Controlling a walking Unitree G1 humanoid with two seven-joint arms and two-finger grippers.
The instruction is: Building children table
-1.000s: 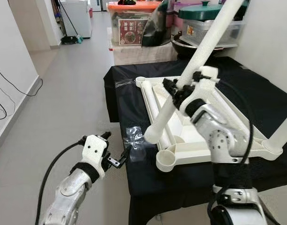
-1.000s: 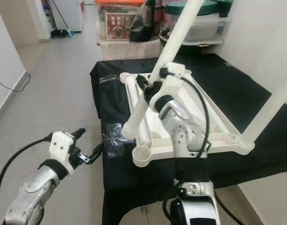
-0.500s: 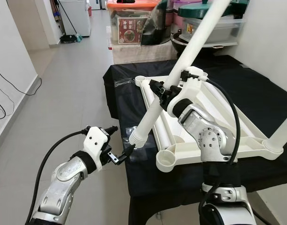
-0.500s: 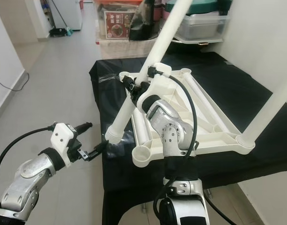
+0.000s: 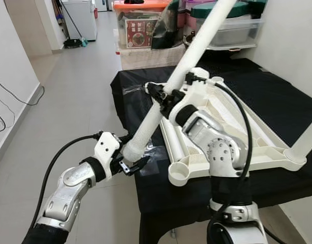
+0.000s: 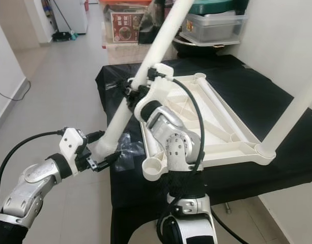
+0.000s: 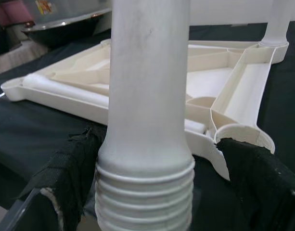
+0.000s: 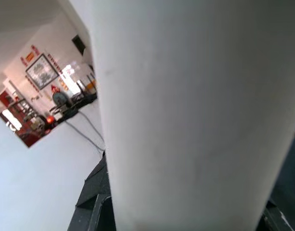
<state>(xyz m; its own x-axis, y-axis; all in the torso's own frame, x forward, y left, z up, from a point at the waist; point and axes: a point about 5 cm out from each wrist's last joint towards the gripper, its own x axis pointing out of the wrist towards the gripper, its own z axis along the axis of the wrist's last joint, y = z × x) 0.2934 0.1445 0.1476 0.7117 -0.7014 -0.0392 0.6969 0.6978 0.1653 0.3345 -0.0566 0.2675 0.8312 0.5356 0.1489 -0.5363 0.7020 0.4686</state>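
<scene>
Beside the black-draped table (image 5: 278, 96), your right gripper (image 5: 163, 96) is clamping the long white plastic table leg (image 5: 196, 48); your left gripper (image 7: 152, 183), fingers spread, is bracketing its threaded end.

- The right arm, silver with a black cable looping over it, rises from the lower middle of the head view and bends sharply at the elbow, its forearm reaching up and to the robot's left.
- The right gripper (image 5: 163, 94), a white housing with two long black fingers, is clamped around the long white plastic tube (image 5: 196, 46) partway along its length, wrist tilted so the fingers point left.
- The left arm comes in low from the left, forearm angled upward, a black strap around the wrist.
- The left gripper (image 5: 131, 158) sits at the tube's lower, threaded end; its black padded fingers (image 7: 72, 175) stand one on each side of that end, spread apart.
</scene>
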